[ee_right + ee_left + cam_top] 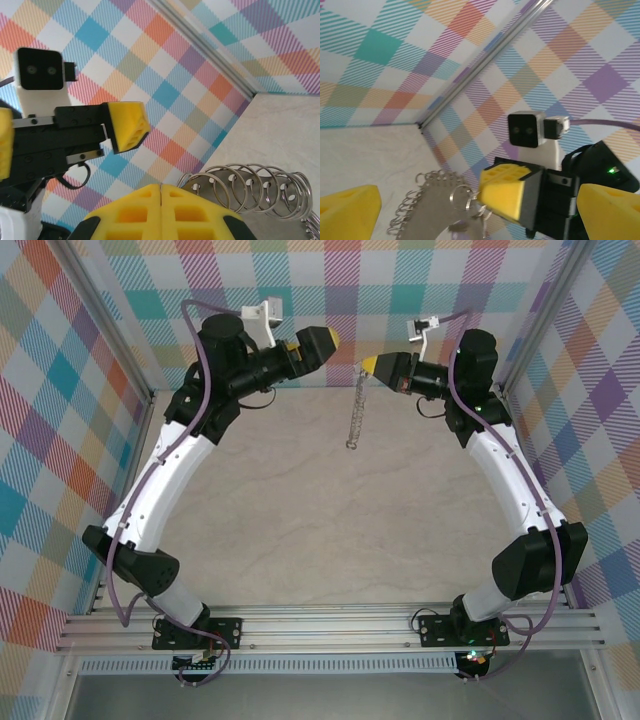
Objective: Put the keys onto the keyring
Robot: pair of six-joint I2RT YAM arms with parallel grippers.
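The keyring [354, 410], a thin grey piece edged with silvery wire rings, hangs down from my right gripper [368, 365], which is shut on its top end high above the table near the back wall. In the right wrist view the shut yellow pads [161, 210] press together and the keyring's rings [250, 186] stick out beside them. My left gripper [330, 340] is open, level with the right one and a short gap to its left. In the left wrist view its fingers [347, 212] stand wide on either side of the keyring [427, 212]. A small blurred dark and lilac piece [456, 227], perhaps the key, hangs by a small ring.
Plaid walls [60, 390] enclose the pale marbled table [330, 530] on three sides. The back wall [350, 280] is close behind both grippers. The arms' bases sit on an aluminium rail [330, 625] at the near edge.
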